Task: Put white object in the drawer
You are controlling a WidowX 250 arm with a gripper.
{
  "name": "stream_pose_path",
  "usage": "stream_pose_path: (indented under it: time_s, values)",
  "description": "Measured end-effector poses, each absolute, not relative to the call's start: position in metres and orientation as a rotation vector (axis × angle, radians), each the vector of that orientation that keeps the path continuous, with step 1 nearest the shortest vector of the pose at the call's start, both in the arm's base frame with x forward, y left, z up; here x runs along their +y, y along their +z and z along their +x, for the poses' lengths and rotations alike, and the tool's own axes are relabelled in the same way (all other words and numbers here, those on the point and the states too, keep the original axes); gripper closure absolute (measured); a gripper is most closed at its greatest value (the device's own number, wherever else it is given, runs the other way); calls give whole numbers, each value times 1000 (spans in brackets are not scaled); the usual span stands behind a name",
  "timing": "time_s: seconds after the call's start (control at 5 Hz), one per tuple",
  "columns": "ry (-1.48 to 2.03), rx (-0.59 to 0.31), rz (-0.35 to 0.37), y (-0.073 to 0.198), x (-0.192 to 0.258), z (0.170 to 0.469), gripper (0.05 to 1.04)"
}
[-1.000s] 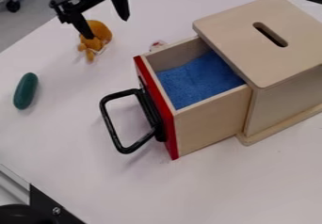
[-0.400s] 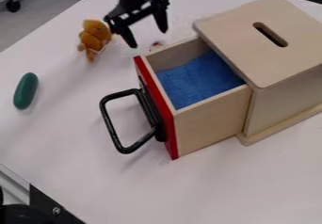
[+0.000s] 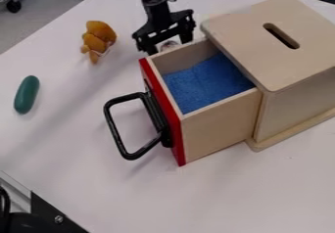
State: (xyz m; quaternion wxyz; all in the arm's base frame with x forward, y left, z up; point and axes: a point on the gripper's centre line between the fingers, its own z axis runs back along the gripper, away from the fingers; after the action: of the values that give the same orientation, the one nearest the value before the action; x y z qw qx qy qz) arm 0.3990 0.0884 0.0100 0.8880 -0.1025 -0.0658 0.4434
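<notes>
The gripper (image 3: 169, 47) is hanging point-down at the far side of the open drawer (image 3: 216, 127), its two fingers standing apart. The white object (image 3: 169, 44), showing reddish marks, is lying on the table (image 3: 131, 193) outside the drawer, just beyond its far wall, and is appearing between the fingers; whether either finger is touching it, I cannot tell. The drawer's rim is partly hiding the object's lower part.

The far wall is running close along the near side of the fingers, and the wooden box (image 3: 245, 51) is standing to their right in the view. Tabletop is extending from the fingers leftward to the orange plush toy (image 3: 99, 35), with the green object (image 3: 27, 95) lying farther off, toward the table's left edge.

The box is presenting smooth pale wood, with rounded lid corners and an oblong slot (image 3: 281, 36). The drawer is projecting from it, bearing a red front (image 3: 179, 151) and a black looped handle (image 3: 116, 129). A blue, soft-looking lining (image 3: 206, 85) is covering its floor. The green object is showing a smooth, elongated, rounded form.
</notes>
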Motion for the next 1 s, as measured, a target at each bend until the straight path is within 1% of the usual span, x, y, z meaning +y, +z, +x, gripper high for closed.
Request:
stream_pose_path:
  time_s: [0.2, 0.4, 0.6, 0.8, 1.0]
  values:
    - [951, -149, -198, 6, 87, 398, 384]
    - [962, -153, -172, 5, 89, 391, 600]
    - [975, -128, -132, 11, 90, 376, 675]
    - [1010, -164, -55, 39, 93, 368, 688]
    - [1022, -246, -1, 89, 83, 357, 688]
